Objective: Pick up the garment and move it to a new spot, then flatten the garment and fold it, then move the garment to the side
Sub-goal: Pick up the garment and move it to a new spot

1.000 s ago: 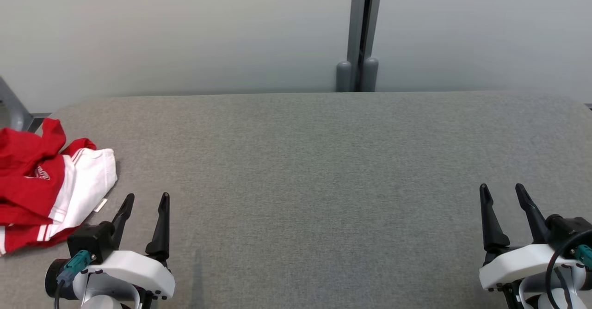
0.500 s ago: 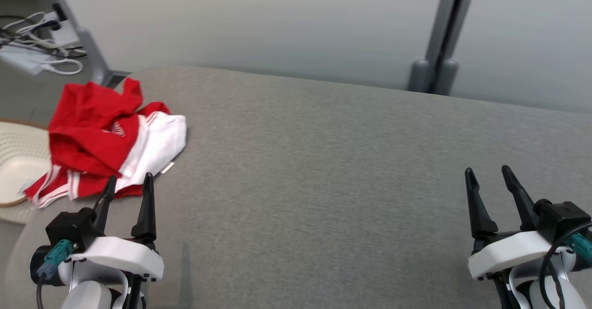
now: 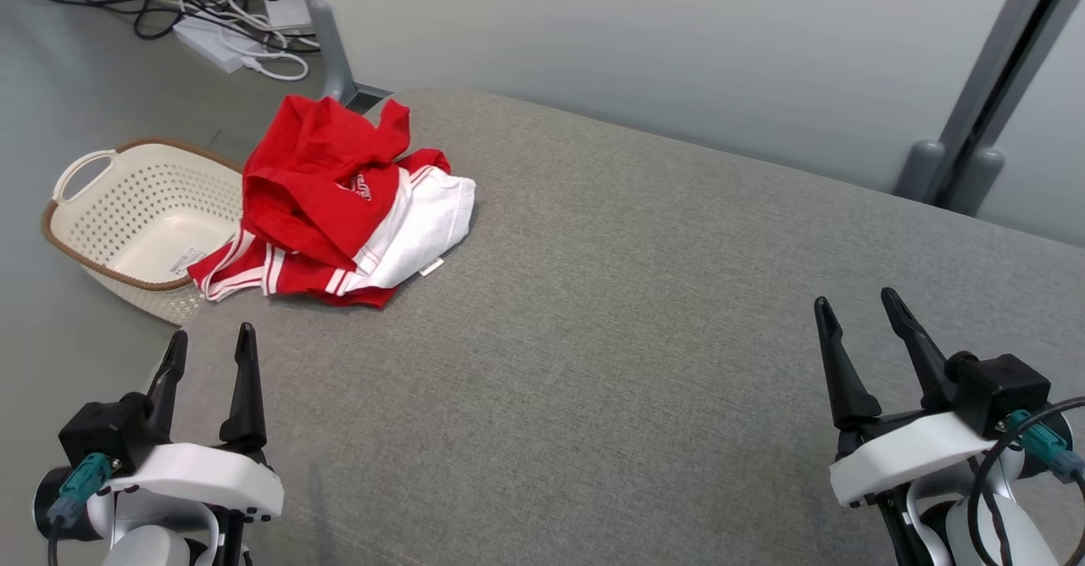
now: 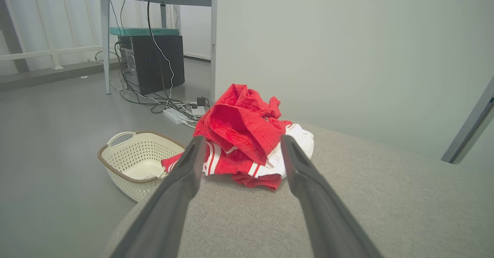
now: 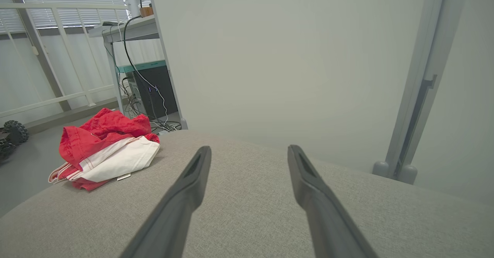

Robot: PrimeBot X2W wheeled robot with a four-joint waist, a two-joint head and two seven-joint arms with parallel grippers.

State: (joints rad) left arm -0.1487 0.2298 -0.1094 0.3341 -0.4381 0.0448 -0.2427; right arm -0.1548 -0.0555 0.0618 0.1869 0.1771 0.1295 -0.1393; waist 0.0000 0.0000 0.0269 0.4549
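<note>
The garment is a red and white bundle, all scrunched up. It lies on the far left corner of the grey bench. Its stripy red and white end sits right at the bench's left edge.

There is a little white mark on the red cloth. It looks like letters, but they are too small to read. A tiny white tag pokes out from under the white part and rests on the bench. No words can be read on it.

A cream basket with lots of small holes and a brown rim stands on the floor, just beside the garment's corner of the bench. A sticker lies in the bottom of it, too small to read. Past the basket, white and black cables lie in a tangle on the floor.

The left claw is at the near left side of the bench. Its two dark fingers are apart, with nothing between them. It points toward the garment but does not touch it.

The right claw is at the near right side, well apart from the garment. Its fingers are apart too, and it holds nothing.
</note>
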